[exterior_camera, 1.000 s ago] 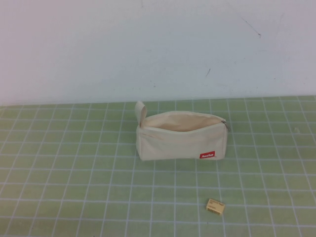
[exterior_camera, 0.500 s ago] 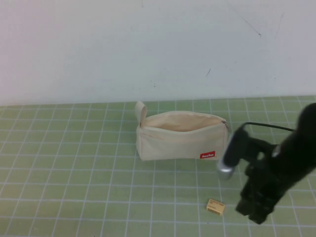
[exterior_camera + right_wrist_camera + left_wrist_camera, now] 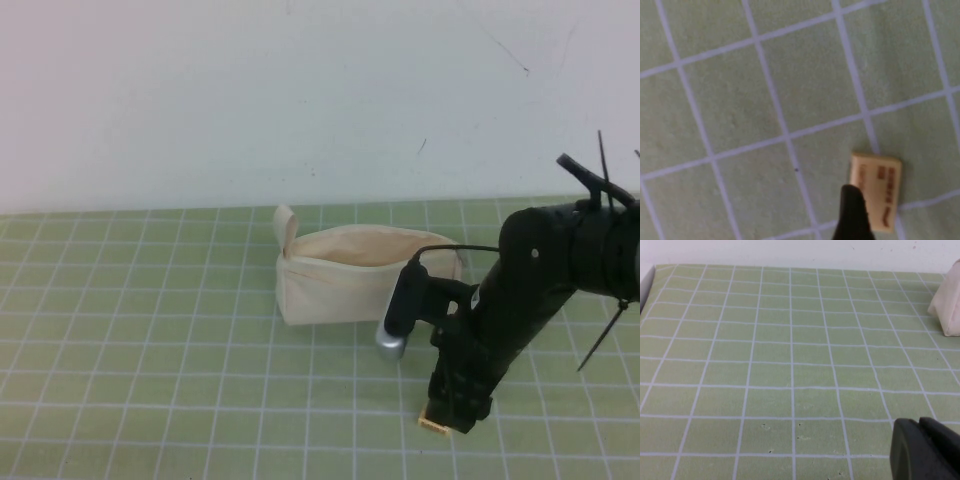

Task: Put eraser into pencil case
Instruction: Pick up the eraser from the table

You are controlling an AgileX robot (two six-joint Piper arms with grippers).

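Note:
The cream pencil case [image 3: 330, 275] lies on the green grid mat with its zip open and its end loop up at the left. Its right end is hidden behind my right arm. Its end also shows in the left wrist view [image 3: 951, 300]. The tan eraser [image 3: 434, 424] lies flat on the mat in front of the case. My right gripper [image 3: 456, 408] hangs straight over it, open. In the right wrist view one dark fingertip [image 3: 852, 212] overlaps one long edge of the eraser [image 3: 881, 187]. My left gripper [image 3: 930, 452] is shut and empty, low over bare mat, far from the case.
The white wall [image 3: 320, 100] rises behind the mat's far edge. The silver-tipped wrist camera [image 3: 398, 318] on my right arm hangs in front of the pencil case. Grid mat [image 3: 150, 350] stretches to the left.
My right arm has come in from the right, moved left and dropped until the gripper is right over the eraser. The pencil case and eraser have not moved.

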